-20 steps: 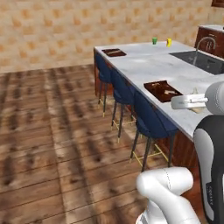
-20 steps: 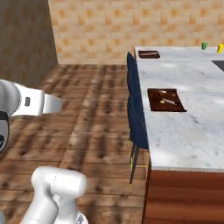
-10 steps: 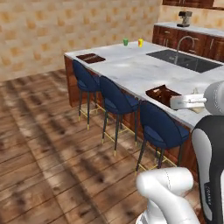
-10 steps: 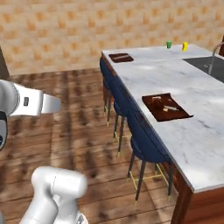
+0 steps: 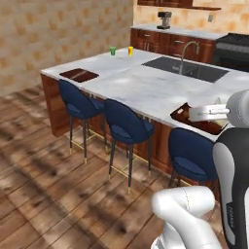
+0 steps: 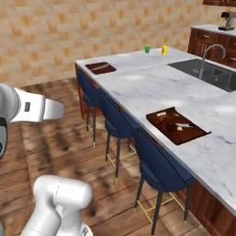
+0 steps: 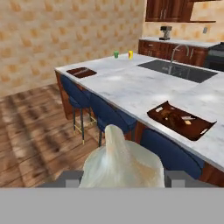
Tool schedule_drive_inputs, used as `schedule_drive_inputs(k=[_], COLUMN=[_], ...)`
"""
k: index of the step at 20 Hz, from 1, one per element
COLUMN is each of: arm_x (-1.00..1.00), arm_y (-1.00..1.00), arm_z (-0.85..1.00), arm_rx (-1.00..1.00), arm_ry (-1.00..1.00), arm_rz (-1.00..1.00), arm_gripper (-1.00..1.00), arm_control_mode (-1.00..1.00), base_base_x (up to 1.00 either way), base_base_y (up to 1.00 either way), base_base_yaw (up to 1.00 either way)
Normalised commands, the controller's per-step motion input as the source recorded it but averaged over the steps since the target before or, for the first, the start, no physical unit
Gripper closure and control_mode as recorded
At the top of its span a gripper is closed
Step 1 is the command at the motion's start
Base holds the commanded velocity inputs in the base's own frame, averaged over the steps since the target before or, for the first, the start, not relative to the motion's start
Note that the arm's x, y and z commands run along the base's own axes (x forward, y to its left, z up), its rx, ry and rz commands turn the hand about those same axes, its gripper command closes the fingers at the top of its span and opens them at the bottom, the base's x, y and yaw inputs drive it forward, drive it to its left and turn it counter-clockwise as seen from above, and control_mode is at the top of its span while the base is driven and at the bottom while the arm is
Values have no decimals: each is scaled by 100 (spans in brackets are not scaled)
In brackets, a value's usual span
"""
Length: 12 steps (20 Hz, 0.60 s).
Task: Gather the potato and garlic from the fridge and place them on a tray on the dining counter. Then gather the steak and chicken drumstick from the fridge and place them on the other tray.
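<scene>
While the off-white pointed garlic bulb (image 7: pixel 122 162) is sitting large at the bottom of the hand view, the two-finger pincer (image 7: pixel 122 178) is grasping it, jaws standing fairly wide around its sides with a grey fingertip (image 7: pixel 69 177) showing on either flank; the bulb's lower part is being hidden by the grey gripper body. Ahead, brown plank flooring (image 5: pixel 44 165) is lying open to the left, giving free room along the row of dark blue stools (image 5: pixel 127 130) tucked against the near edge of the long white-grey marble dining counter (image 6: pixel 152 87). On that top, close to its near edge, a dark brown rectangular tray (image 6: pixel 178 125) is carrying several small pieces too blurred to name; in the left base view the white arm is covering part of it. Farther left along the counter, a second dark tray (image 6: pixel 101 67) is lying near the end corner. Beyond it, a small green cup (image 6: pixel 147 49) and a yellow cup (image 6: pixel 164 50) are standing side by side, and a dark sink (image 5: pixel 186 69) with a curved tap is sitting to the right.
</scene>
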Motion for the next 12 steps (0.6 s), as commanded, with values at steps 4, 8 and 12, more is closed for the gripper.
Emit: schedule_drive_inputs(k=[4, 8, 12], arm_x=[0, 0, 0], arm_y=[0, 0, 0], arm_z=[0, 0, 0], arm_rx=[0, 0, 0], arm_ry=[0, 0, 0], arm_rz=[0, 0, 0], arm_gripper=[100, 100, 100], arm_control_mode=[100, 100, 100], base_base_x=[66, 35, 20], base_base_y=[100, 100, 100], base_base_yaw=[-38, -23, -18])
